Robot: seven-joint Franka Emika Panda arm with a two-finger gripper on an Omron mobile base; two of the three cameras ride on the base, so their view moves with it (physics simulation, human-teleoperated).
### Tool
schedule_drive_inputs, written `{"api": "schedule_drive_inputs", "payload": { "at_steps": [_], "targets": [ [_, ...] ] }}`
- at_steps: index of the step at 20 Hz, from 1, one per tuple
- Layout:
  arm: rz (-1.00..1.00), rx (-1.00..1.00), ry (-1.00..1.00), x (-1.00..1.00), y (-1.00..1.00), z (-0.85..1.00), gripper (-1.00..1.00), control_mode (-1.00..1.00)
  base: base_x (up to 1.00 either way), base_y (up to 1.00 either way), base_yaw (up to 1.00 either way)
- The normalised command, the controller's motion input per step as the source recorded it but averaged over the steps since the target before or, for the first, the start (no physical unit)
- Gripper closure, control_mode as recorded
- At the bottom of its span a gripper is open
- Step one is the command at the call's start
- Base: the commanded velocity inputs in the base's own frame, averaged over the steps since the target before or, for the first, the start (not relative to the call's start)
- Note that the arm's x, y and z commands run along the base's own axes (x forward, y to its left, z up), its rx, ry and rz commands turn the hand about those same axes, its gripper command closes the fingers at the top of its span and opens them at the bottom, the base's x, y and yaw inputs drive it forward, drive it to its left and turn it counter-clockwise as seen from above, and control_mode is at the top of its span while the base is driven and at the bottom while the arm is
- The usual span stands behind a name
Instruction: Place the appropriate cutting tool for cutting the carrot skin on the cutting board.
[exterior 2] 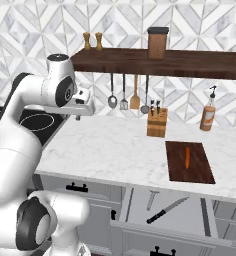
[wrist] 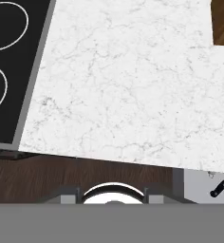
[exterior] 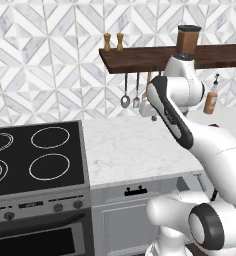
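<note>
White marble counter [exterior: 135,150] sits next to a black stove [exterior: 35,160] in my left base view. Spoons hang under a dark wall shelf [exterior: 140,57]. My arm bends over the counter.

From the right base view, my gripper [exterior 2: 78,117] hangs above the counter's left end. I cannot tell if my fingers are apart or together. The carrot [exterior 2: 187,156] lies on the cutting board [exterior 2: 190,170], far to the right. A knife block [exterior 2: 157,123] stands just behind the board. A knife [exterior 2: 166,210] lies in the open drawer [exterior 2: 190,215] below.

My hand view looks down at the marble, the stove edge, and a black knife handle [wrist: 222,186] in the corner.
</note>
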Motion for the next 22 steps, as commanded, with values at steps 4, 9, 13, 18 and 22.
{"api": "schedule_drive_inputs", "payload": {
  "at_steps": [4,9,13,18,22],
  "targets": [
    [0.00,-0.01,-0.03,-0.30,-0.17,-0.02,-1.00,-1.00,0.00,0.00,0.00],
    [0.00,0.00,-0.04,-0.65,-0.76,-0.66,-1.00,-1.00,0.00,0.00,0.00],
    [0.00,0.00,0.00,-0.74,-1.00,-0.76,-1.00,-1.00,0.00,0.00,0.00],
    [0.00,0.01,0.00,-0.85,-1.00,-0.71,-1.00,-1.00,0.00,0.00,0.00],
    [0.00,0.03,0.01,-0.62,-1.00,-0.75,-1.00,-1.00,0.00,0.00,0.00]
  ]
}}
